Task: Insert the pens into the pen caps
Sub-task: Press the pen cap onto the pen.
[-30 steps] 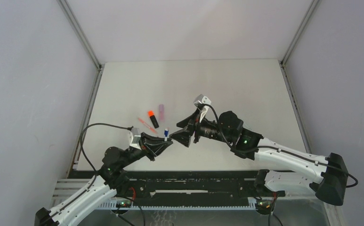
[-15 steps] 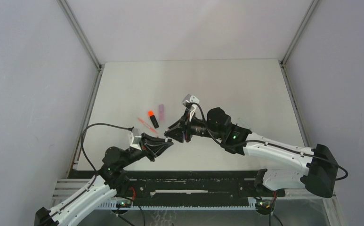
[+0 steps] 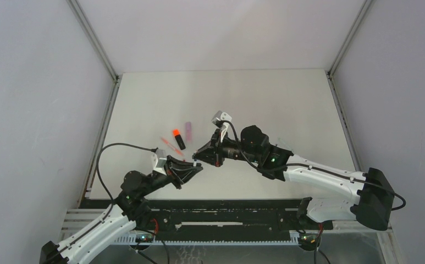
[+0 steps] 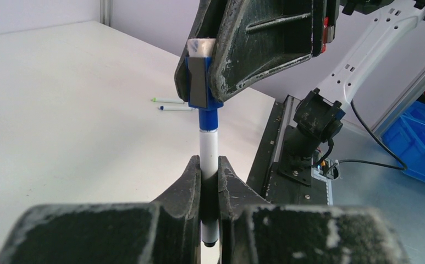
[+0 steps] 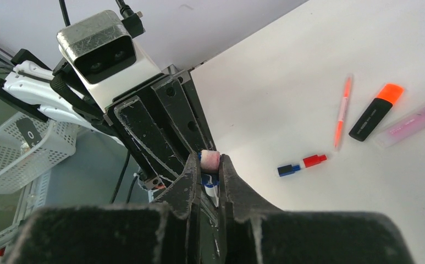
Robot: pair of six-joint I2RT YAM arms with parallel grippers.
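Gripper pair met over one pen and its cap

Left gripper (image 4: pixel 208 166) is seen clamped on the lower barrel of a white pen (image 4: pixel 208 144), which is held upright in the left wrist view, its butt end showing below the fingers; the right gripper (image 5: pixel 209 161) is closed tight on a blue cap (image 4: pixel 205 104), which is gripped by its sides with a pale end showing past the fingertips; the cap is held in line with the pen, and the pen's blue collar is met by the cap's mouth, though how far the tip is seated cannot be told; pen and cap are both carried in the air above the near left part of the tabletop (image 3: pixel 265 99), between the two arms, with the fingertips of the two grippers set very near each other.

On the tabletop beyond the grippers, a black highlighter (image 5: pixel 372 116) with an orange tip is laid beside a thin red pen (image 5: pixel 342 110), the two near but apart; a lilac highlighter (image 5: pixel 413 122) is laid just past the black one; a short blue piece (image 5: pixel 288 170) and a short red piece (image 5: pixel 314 160) are laid end to end, near one end of the red pen; well apart from these, on the right arm's side of the tabletop, a green-tipped pen (image 4: pixel 169 100) and a blue-tipped pen (image 4: pixel 177 108) are laid side by side, both thin and pale.
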